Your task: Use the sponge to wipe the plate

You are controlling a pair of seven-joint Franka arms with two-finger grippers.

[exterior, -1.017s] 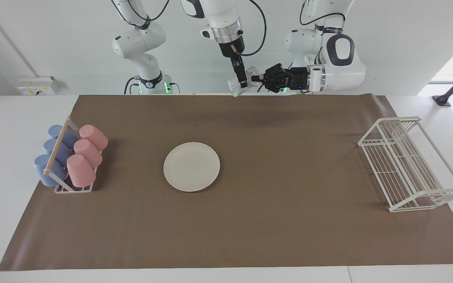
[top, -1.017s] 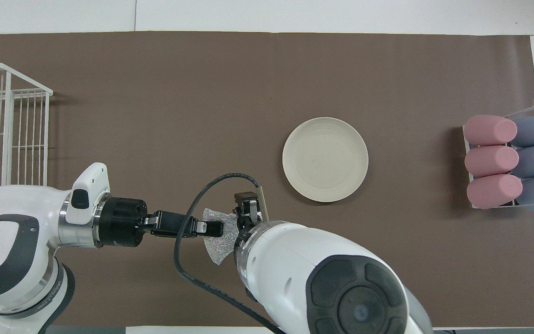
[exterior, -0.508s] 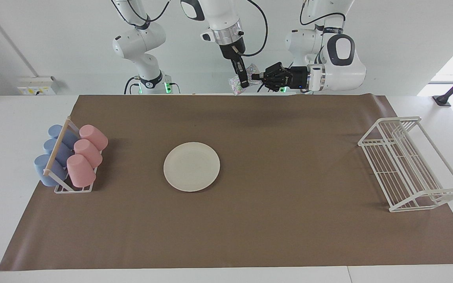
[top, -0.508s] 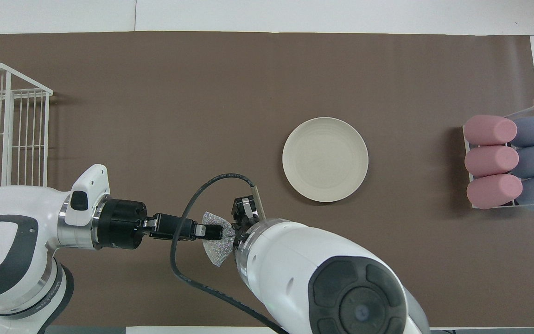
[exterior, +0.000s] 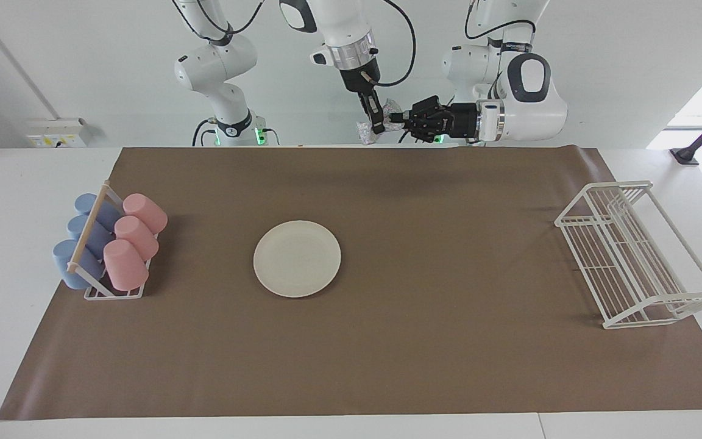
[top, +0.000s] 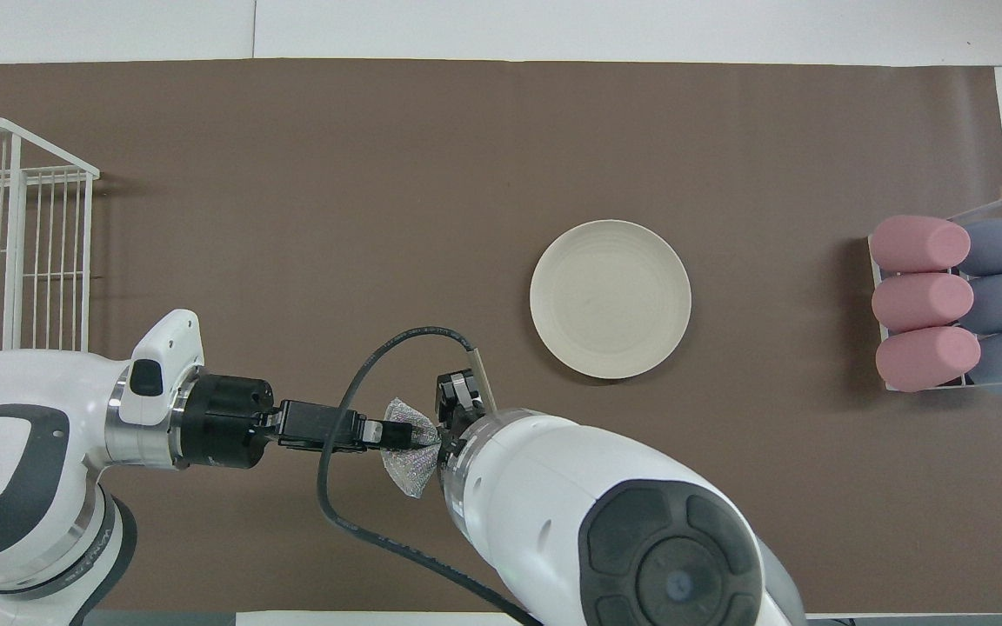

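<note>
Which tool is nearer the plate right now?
Right. The right tool, shut on the sponge, is up in the air toward the plate's end; the left tool meets the sponge from the wire rack's end.

The sponge looks like crinkled, glittery mesh with a silvery sheen. The plate is smooth and matt, cream-white, with faint concentric rings on its face. A brown paper-like sheet covers the worktop, matt and slightly creased. The dish rack is white coated wire. The pink cups and blue cups look like matt plastic, held under a bare wooden rod. The arms' shells are glossy white plastic.
</note>
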